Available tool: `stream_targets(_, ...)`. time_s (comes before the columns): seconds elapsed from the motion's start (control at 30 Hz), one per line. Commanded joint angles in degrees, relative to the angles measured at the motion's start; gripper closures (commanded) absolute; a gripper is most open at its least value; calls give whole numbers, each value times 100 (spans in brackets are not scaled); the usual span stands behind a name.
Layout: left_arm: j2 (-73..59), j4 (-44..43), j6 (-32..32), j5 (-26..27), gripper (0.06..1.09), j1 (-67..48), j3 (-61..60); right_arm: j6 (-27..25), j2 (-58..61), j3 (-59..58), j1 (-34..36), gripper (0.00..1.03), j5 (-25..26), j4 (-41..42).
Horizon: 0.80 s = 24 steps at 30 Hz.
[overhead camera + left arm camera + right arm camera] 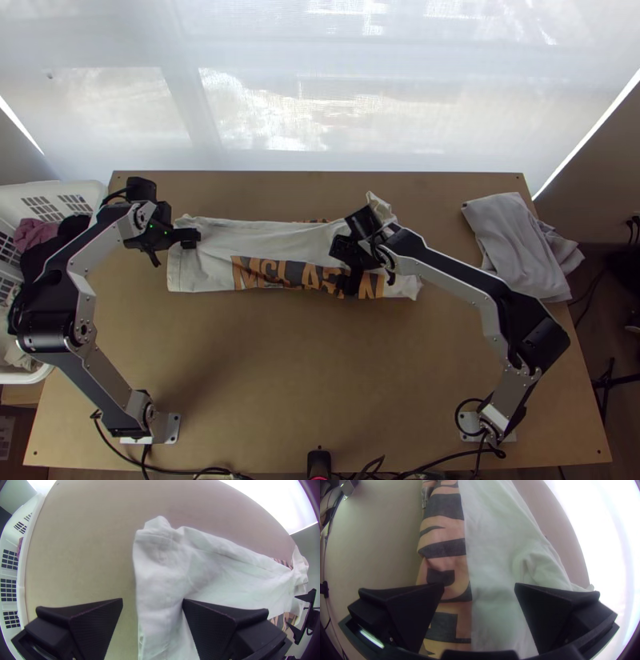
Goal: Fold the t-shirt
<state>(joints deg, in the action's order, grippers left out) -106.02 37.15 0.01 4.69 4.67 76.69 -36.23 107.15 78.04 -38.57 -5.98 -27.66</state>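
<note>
The t-shirt point(268, 248) lies as a long folded strip across the table, white with a band of orange and dark lettering along its near edge. My left gripper point(171, 247) stands open at the strip's left end. In the left wrist view, the white cloth point(160, 570) runs between and under the fingers of that gripper point(152, 601). Over the right part of the strip is my right gripper point(345, 268), also open. The right wrist view has the lettering and white cloth point(493, 556) below the parted fingers of this gripper point(479, 585). A corner sticks up at the strip's far right.
A folded grey cloth point(512, 240) lies at the table's right edge, partly hanging over. At the left stands a white laundry basket point(60, 189) with clothes in it. Bare table point(304, 376) spreads in front of the t-shirt, and cables run along the near edge.
</note>
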Motion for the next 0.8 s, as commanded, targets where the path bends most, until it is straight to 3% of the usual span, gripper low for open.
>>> stream_targets(0.0, -244, -85, -10, -21, 21, 43, 22, -244, -45, 185, 25, 5, 193, -451)
stream_targets(0.4, -464, 372, -300, 744, 21, -326, 224, -236, 69, 502, -37, 5, 413, -635)
stream_targets(0.63, -411, 706, -388, 893, 21, -563, 330, -236, 104, 642, -37, 5, 475, -644)
stream_targets(0.73, -402, 759, -414, 937, 36, -634, 330, -236, 139, 730, -37, 5, 492, -653)
stream_targets(0.77, -411, 759, -414, 955, 46, -642, 330, -236, 157, 757, -37, 5, 492, -653)
